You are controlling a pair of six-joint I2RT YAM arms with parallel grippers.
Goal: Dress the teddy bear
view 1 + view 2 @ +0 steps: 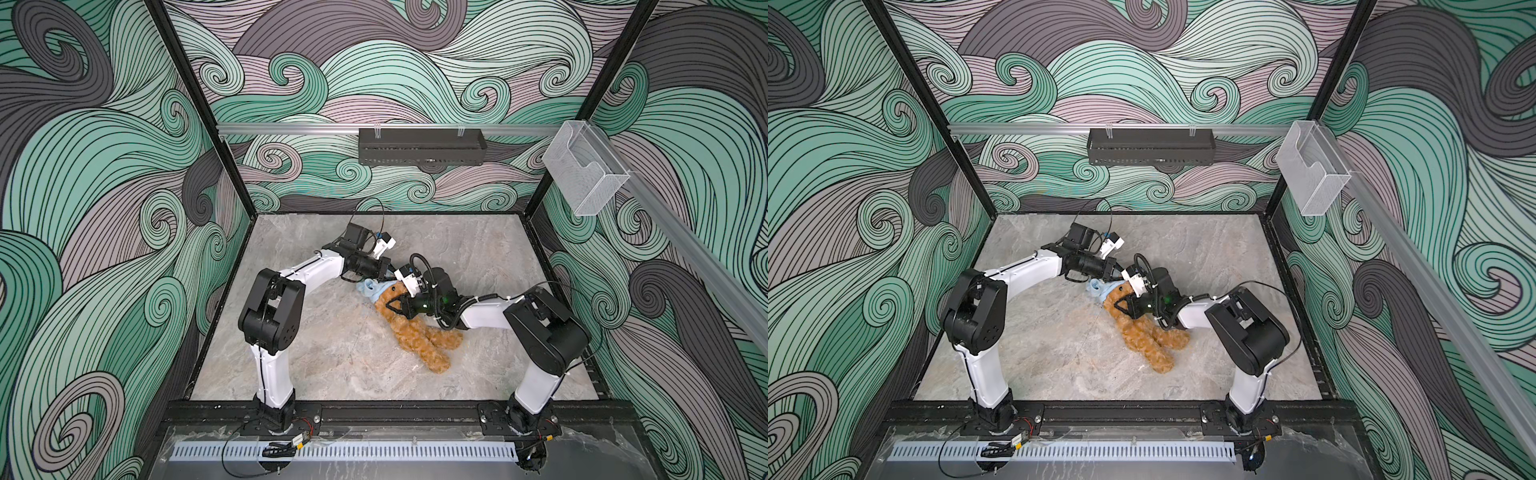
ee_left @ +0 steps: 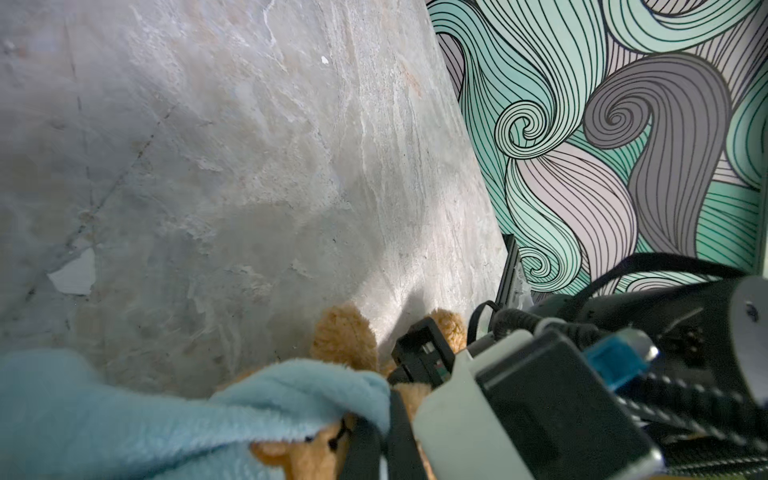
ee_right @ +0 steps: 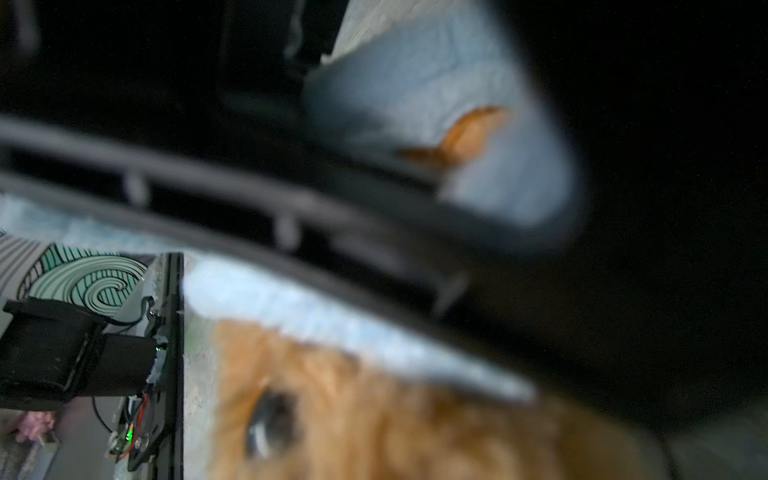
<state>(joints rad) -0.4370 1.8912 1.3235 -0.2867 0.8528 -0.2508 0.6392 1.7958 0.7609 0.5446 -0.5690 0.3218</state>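
Note:
The teddy bear (image 1: 419, 336) (image 1: 1144, 336) lies on its back mid-table, head toward the back left and legs toward the front. A light-blue garment (image 1: 374, 289) (image 1: 1100, 289) covers the top of its head. My left gripper (image 1: 390, 277) (image 1: 1121, 276) is shut on the garment's edge, and in the left wrist view its black fingers (image 2: 365, 440) pinch the blue fleece (image 2: 124, 407) over the bear's face (image 2: 316, 449). My right gripper (image 1: 388, 306) (image 1: 1116, 305) is partly open at the bear's head fur. The right wrist view is blurred and shows fur (image 3: 374, 415) and blue cloth (image 3: 436, 83).
The marble table (image 1: 332, 353) is walled on three sides. A black tray (image 1: 422, 145) hangs on the back rail and a clear plastic box (image 1: 582, 170) on the right rail. Both wrists crowd together over the bear's head, and the right arm's camera housing (image 2: 519, 407) is close to my left fingers.

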